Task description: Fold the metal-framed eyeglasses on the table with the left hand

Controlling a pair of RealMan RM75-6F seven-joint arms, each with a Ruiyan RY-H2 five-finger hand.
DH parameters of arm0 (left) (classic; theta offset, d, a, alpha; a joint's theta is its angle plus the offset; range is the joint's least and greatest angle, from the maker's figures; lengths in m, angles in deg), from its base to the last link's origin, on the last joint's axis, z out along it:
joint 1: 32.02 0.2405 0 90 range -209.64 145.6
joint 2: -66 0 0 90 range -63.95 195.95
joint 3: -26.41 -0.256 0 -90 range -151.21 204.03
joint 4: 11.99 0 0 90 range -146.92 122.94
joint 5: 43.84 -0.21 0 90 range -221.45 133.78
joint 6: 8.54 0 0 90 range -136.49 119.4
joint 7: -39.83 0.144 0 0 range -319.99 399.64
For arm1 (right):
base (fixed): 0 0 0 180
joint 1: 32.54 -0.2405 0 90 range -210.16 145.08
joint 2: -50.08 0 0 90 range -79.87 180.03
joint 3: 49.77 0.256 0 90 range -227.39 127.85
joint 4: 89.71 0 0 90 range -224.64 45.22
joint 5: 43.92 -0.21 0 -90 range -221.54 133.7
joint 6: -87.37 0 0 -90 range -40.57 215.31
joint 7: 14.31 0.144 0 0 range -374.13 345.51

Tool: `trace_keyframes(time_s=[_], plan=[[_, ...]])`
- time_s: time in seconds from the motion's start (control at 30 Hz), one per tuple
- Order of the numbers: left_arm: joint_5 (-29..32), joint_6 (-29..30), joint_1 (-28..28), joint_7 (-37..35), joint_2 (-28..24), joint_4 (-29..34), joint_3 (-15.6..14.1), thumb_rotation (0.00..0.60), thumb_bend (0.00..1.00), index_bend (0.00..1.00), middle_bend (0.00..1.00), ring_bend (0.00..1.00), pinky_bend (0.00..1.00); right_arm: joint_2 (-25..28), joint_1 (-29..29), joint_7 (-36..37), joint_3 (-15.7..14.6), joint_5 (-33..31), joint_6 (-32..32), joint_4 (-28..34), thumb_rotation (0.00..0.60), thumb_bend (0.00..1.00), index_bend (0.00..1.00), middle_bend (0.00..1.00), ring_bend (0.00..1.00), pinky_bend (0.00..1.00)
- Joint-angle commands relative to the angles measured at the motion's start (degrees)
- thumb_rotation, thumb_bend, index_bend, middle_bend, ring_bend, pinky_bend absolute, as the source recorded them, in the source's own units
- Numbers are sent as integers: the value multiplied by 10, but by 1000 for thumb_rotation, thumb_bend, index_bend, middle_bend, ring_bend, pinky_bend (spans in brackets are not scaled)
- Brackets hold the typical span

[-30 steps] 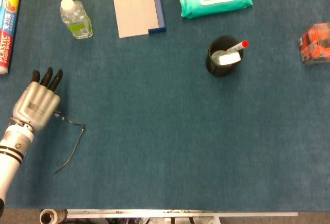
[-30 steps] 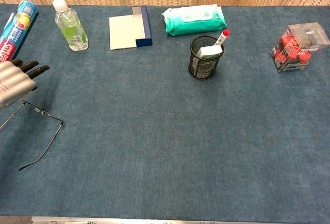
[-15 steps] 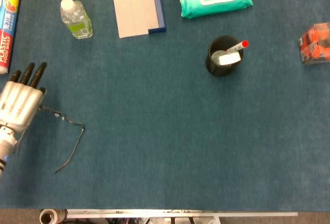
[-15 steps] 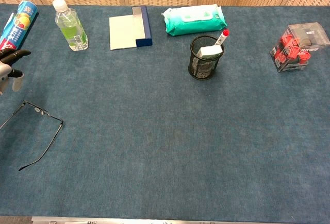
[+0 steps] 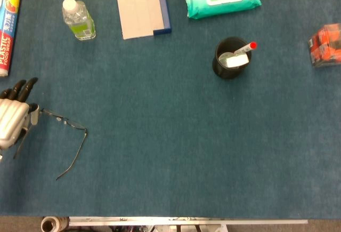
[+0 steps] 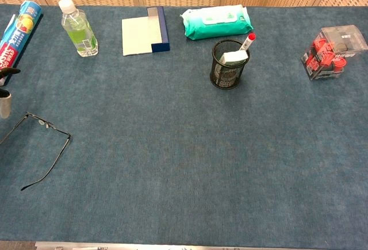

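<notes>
The eyeglasses lie unfolded near the table's left edge, one temple stretching toward the front. The left hand sits at their left end, fingers extended, gripping nothing I can make out. Folding looks barely begun; next, it probably must push that temple inward.

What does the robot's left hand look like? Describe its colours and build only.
The left hand has a silver-grey metal body with ridged segments, black fingers, and a pale thumb piece. In the chest view only a sliver of it shows at the frame edge. The right hand is out of view.
</notes>
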Motion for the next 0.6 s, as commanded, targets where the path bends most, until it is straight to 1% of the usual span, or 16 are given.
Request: trace_keyframes(time_s=[0.03,0.2,0.6], plan=[[-2,-13,1,-10,4,-9,0,600,839,565,0,0,169,1,0,0,0,0,0,1,600,539,590,516,358,356],[0,-27,1,-27,16,-22,4,600,839,560,0,0,169,2,1,2,1,1,-3,2,600,539,589,516,358,357],[11,-73,-11,-76,28,-26,17,600,839,477,0,0,142,3,1,2,0,2,-3,2,600,539,589,516,358,357]])
